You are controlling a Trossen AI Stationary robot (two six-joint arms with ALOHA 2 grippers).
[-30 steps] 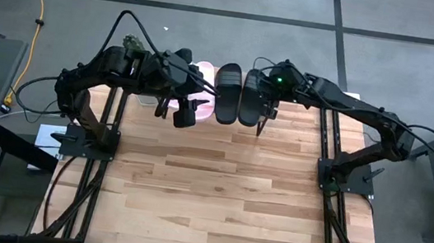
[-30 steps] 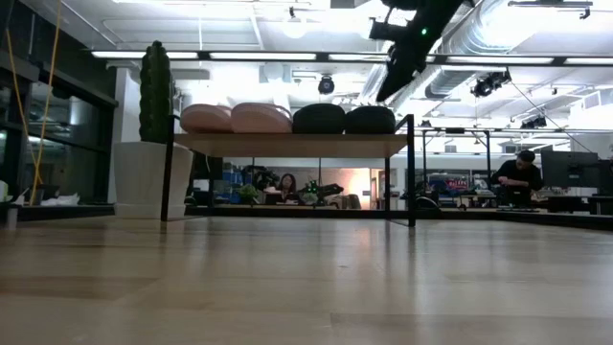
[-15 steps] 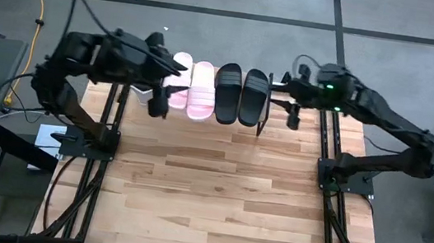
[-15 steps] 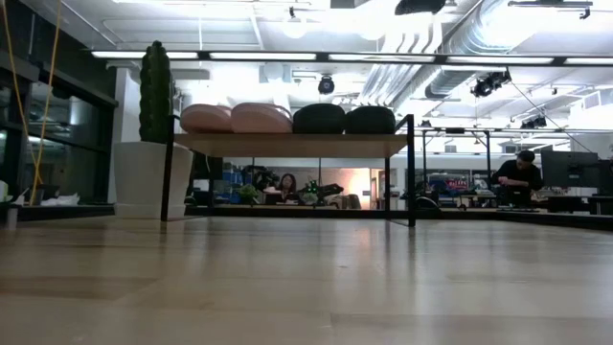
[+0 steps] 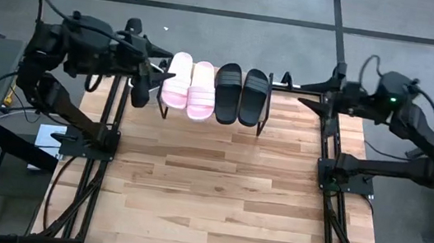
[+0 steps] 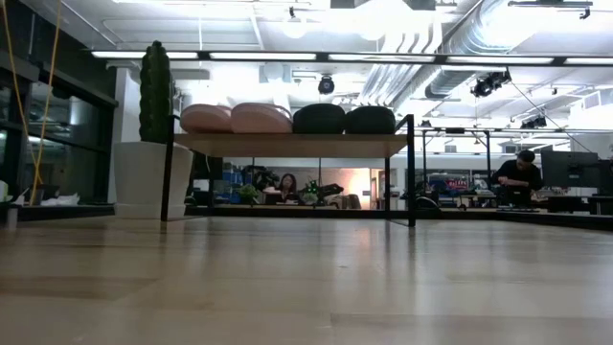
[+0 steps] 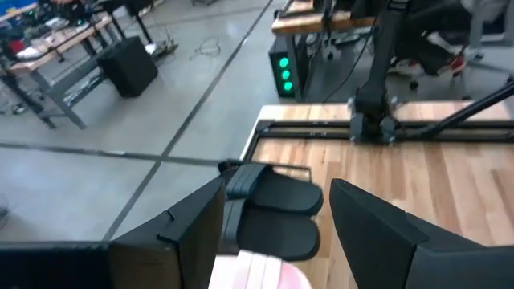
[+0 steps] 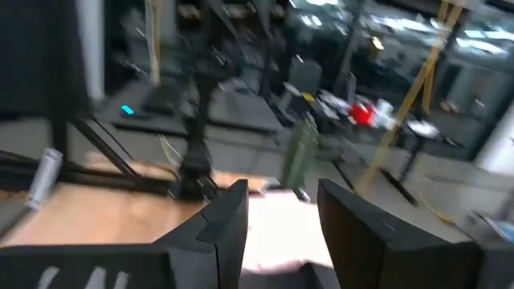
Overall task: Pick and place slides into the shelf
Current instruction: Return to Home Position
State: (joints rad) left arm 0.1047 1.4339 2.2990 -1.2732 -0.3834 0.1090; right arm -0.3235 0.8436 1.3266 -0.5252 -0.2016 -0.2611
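Over the far-left corner of the pale wooden-plank table, the dark two-finger left claw hangs with its fingers wide apart and nothing between them. The right claw, at the far right, is only partly open and empty. Between them, two pale pink slides and two black open-toe slides lie side by side on the low shelf with its light wooden top. They look light and bendy, so the wide strap or a sole edge would likely give the surest hold.
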